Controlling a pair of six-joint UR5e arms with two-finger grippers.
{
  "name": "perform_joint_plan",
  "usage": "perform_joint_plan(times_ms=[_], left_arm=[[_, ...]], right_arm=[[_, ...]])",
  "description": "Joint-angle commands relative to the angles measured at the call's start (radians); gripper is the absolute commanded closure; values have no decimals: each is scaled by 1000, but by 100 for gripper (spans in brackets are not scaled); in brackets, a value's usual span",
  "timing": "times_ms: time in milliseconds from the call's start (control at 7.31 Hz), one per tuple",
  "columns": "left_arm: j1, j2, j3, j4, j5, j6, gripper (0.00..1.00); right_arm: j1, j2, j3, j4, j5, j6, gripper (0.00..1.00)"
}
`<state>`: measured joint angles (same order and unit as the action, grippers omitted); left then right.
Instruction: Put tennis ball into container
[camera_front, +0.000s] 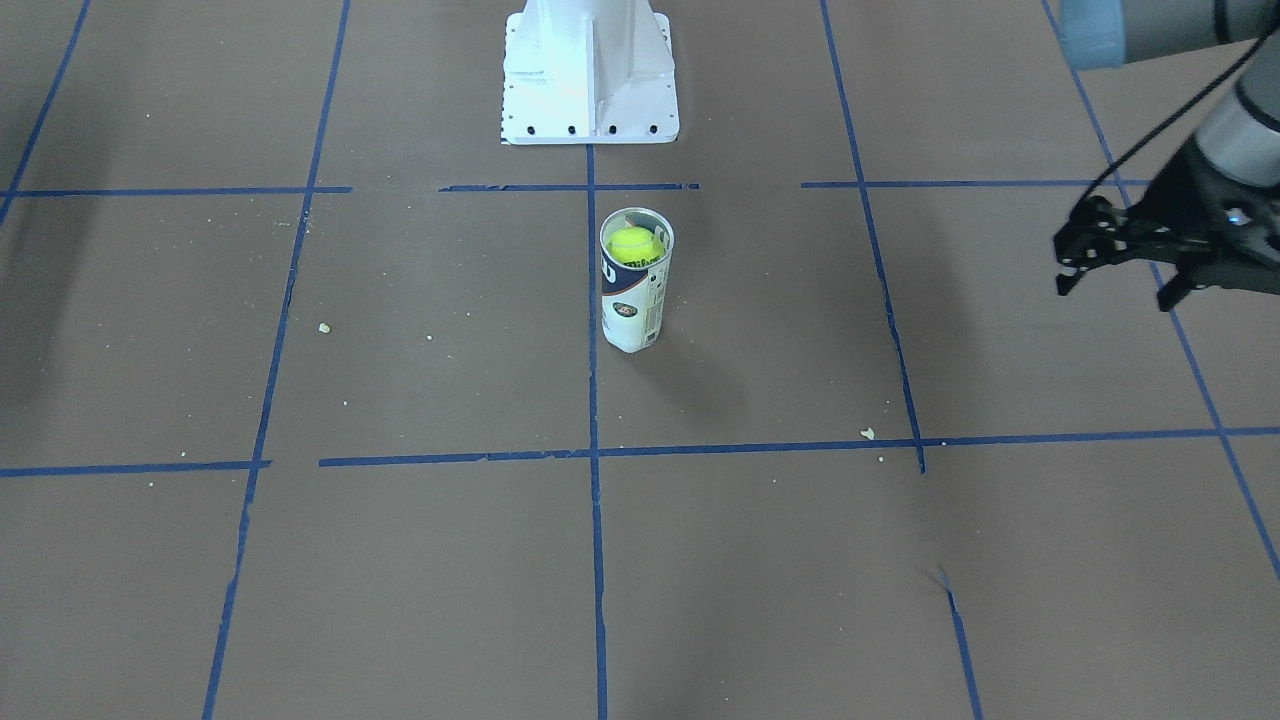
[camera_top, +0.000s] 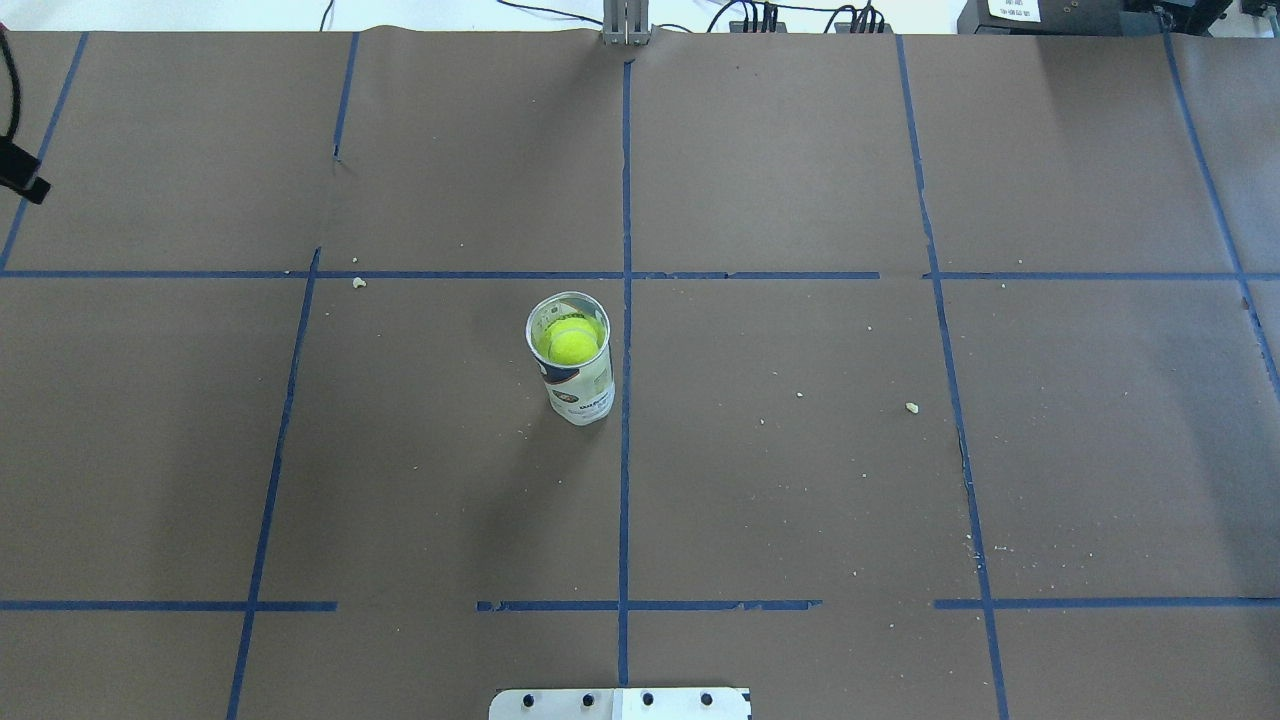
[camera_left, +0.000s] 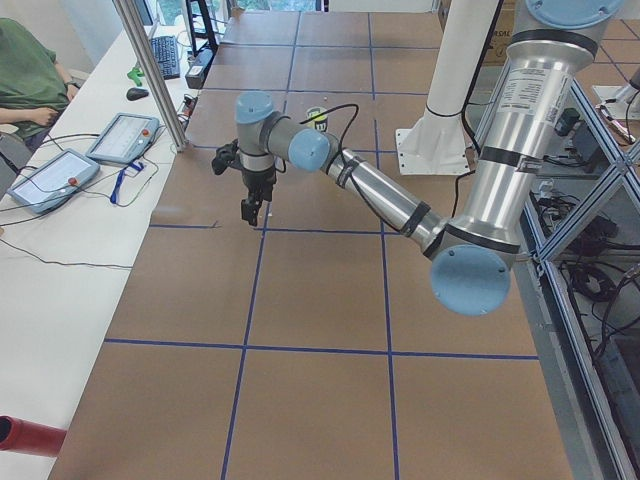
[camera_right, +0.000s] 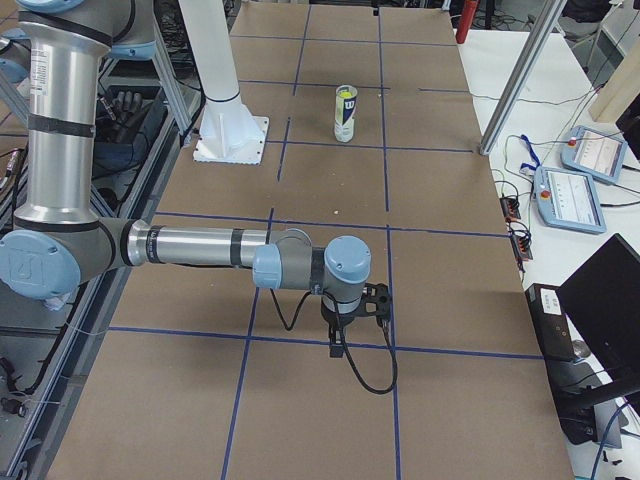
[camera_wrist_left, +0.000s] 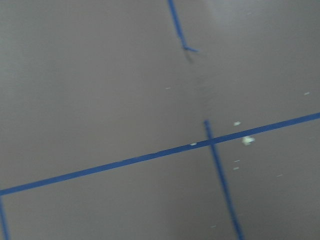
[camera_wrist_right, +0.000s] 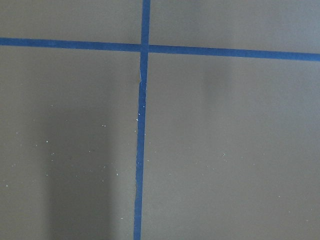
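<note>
**Container upright on counter, tennis ball inside, both end effectors clear of it**

1. Base plate (camera_top: 620, 703): white painted metal with a row of dark bolt holes. It lies at the near edge of the overhead view and is cut off by the frame.

2. Counter (camera_top: 800, 480): matte brown paper, squared off by blue tape (camera_top: 624, 480). Pale crumbs (camera_top: 911, 407) are scattered over it.

3. Container (camera_top: 572, 375): a clear plastic cylinder standing on its base with its long axis vertical and its open mouth pointing straight up. It sits just at 9 o'clock of the centre tape line, at 12 o'clock from the base plate. A white and dark-blue printed label (camera_front: 630, 305) wraps the wall and hides what is lower inside.

4. Tennis ball (camera_top: 570, 343): fuzzy yellow-green with a white seam, inside the container close under the rim. Only its top shows; its lower half is behind the label.

5. Left end effector (camera_front: 1115, 288): black, with its two fingers spread apart and nothing between them. It is raised, well apart from the container at about 10 o'clock overhead, where only a dark corner of it enters the frame.

6. Right end effector (camera_right: 357, 320): seen only from the right end of the counter, at 6 o'clock from the container and well apart. Its fingers are parted.

7. Wrist views: paper and tape only, and the left one is blurred.
</note>
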<state>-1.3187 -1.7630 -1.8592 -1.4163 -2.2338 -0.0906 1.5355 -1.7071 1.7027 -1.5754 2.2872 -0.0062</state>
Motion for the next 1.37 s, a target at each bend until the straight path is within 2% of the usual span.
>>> perform_joint_plan(times_ms=[0,137,274,411,547,1232], left_arm=[[-129,123,148,-109,-18,190,0],[-190,198,147,-127,-18,196,0],[-217,227,147,-118,-35,192,0],[-220,265,172,-110,-170,187,0],[-224,276,166,-115,-209,192,0],[-224,295,155,-115,-205,190,0]], right_arm=[[0,0,0,0,0,0,0],[0,0,0,0,0,0,0],[0,0,0,0,0,0,0],[0,0,0,0,0,0,0],[0,0,0,0,0,0,0],[0,0,0,0,0,0,0]])
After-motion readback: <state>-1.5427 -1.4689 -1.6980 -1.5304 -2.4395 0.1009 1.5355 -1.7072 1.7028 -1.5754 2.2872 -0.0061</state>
